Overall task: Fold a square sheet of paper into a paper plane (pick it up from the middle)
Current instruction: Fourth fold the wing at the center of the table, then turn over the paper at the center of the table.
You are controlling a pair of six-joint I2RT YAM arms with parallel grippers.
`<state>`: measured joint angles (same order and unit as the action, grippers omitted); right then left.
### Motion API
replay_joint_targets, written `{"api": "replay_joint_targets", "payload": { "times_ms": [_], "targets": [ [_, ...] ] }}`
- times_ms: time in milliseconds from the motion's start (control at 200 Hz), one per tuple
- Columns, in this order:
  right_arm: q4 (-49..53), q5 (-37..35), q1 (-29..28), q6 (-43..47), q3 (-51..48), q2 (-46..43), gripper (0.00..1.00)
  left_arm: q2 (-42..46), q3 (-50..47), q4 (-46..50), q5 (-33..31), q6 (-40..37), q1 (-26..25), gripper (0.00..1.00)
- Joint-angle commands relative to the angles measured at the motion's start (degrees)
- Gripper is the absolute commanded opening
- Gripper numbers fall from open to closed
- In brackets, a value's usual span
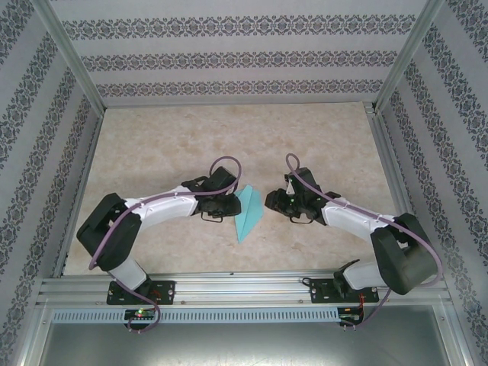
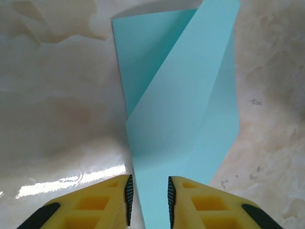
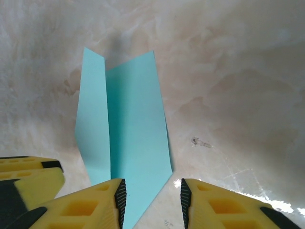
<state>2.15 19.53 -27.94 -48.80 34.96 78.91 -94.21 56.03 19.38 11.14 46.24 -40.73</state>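
One folded teal paper (image 1: 248,213) lies flat on the tabletop (image 1: 229,137). Two hands flank it. The left hand (image 2: 148,195) is at the paper's left, fingers narrowly apart astride its tapering end. The right hand (image 3: 152,200) is at the paper's right, slightly wider, straddling a corner. Neither clamps the paper.

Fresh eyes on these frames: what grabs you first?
The folded teal paper, bright against the pale marbled table, lying mid-table between the two arms. The left gripper and the right gripper face it from opposite sides, jaws parted with the paper's end between them.
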Motion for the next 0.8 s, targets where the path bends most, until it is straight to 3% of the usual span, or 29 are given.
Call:
{"api": "replay_joint_targets", "payload": {
  "times_ms": [0,400,679,794],
  "targets": [
    [-6.2,1.1,-1.0,-6.4,-1.5,1.4,0.38,-1.6,3.1,3.5,0.5,-3.2,1.2,0.27],
    [-8.1,0.5,-5.0,-10.3,-0.1,8.0,0.38,-5.0,5.0,2.4,3.3,-4.4,2.4,0.27],
    [-5.2,-3.6,-5.1,-11.1,-0.9,6.9,0.38,-7.1,5.8,2.2,4.2,-4.9,2.4,0.27],
    [-6.0,-2.2,-4.9,-11.2,-1.0,7.9,0.38,-8.0,5.8,1.9,4.6,-4.8,2.4,0.27]
  ]
}}
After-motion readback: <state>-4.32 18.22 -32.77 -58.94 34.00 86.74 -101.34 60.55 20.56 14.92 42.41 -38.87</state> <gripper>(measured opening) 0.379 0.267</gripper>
